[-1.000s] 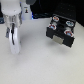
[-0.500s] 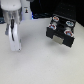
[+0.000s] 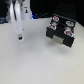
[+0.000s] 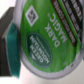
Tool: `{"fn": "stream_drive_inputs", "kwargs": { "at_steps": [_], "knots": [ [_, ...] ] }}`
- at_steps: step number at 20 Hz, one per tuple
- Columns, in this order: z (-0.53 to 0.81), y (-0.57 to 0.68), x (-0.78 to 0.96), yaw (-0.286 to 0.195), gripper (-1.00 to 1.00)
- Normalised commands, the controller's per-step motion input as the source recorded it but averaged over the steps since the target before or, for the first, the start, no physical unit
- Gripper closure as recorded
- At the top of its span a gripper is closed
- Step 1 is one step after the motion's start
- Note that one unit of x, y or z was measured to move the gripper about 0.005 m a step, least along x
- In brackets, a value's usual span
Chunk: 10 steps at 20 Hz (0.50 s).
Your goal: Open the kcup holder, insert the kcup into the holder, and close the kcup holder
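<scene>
The kcup (image 4: 47,42) fills the wrist view, its green top close under the gripper (image 3: 20,38); if the claw pinches it, I cannot tell; a weak hold could drop it before the kcup holder (image 3: 61,31), well apart on the white table (image 3: 40,65); dark background behind

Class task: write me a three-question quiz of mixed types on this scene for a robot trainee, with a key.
1. True or false: the kcup holder stands at the exterior view's right, apart from the gripper.
2. What colour is the kcup lid filling the wrist view? A) red B) green C) blue
3. Fill in: pods sit on ___ of the holder.

Key: 1 true; 2 B; 3 top.
</scene>
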Motion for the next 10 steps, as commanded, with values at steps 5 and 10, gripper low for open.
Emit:
{"fn": "stream_drive_inputs", "kwargs": {
  "at_steps": [5,10],
  "knots": [
    [0.68,0.67,0.14,0.017,1.00],
    [0.55,0.67,0.20,0.015,1.00]
  ]
}}
